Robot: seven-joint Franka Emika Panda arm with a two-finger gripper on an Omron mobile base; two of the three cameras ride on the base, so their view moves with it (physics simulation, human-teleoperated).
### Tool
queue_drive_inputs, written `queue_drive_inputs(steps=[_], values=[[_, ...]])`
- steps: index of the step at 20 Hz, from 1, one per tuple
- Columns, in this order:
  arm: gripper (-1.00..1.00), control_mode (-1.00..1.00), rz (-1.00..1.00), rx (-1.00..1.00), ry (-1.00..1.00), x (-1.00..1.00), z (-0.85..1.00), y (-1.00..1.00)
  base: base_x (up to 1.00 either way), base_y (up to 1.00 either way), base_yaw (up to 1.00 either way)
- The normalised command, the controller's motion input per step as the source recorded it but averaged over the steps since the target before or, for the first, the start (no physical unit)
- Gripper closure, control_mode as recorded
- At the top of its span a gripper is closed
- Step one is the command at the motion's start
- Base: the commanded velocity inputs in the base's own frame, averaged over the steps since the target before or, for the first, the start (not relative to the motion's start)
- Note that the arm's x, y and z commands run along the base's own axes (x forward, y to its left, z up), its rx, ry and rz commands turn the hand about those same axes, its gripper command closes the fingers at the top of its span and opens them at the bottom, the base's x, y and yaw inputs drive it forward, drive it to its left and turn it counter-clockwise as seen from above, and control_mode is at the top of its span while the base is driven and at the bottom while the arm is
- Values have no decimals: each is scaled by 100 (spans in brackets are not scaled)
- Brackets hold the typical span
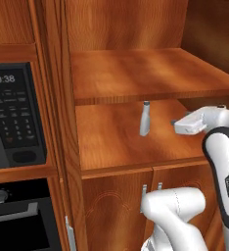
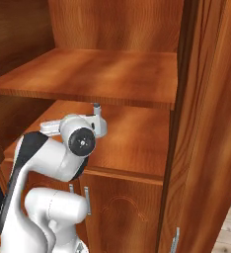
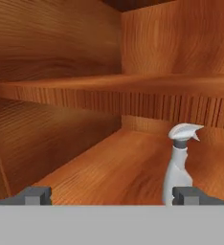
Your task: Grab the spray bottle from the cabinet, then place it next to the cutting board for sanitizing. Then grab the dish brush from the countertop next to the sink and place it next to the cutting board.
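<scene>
The spray bottle (image 1: 145, 119) stands upright on the lower shelf of the reddish-brown cabinet (image 1: 136, 142), pale grey with a grey trigger head. My gripper (image 1: 175, 123) is level with it on its right, a short gap away, and is open with nothing between the fingers. In the hand view the spray bottle (image 3: 179, 165) rises right of centre, just behind the right fingertip (image 3: 190, 195), and the gripper (image 3: 113, 196) points into the shelf space. From the right base view only the top of the spray bottle (image 2: 96, 107) shows above my arm. The cutting board, dish brush, countertop and sink are out of view.
A wide upper shelf (image 1: 146, 73) hangs close above the bottle. A black microwave (image 1: 13, 117) and an oven (image 1: 13, 211) sit left of the cabinet. Closed lower doors with metal handles (image 1: 151, 188) lie beneath the shelf. The cabinet's side wall (image 2: 206, 123) bounds the right.
</scene>
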Motion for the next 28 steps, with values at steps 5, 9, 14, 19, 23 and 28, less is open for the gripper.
queue_drive_inputs(steps=[5,9,14,19,23,28], values=[[-100,-100,18,20,-20,54,-35,0,0,0,0],[-100,-100,7,10,-6,46,-25,0,0,0,0],[-100,-100,-1,0,-7,38,-2,0,0,0,0],[-100,-100,-2,0,0,31,0,0,0,0,0],[-100,-100,-15,0,-1,18,0,1,0,0,0],[-100,-100,-21,0,-7,17,-9,17,0,0,0]])
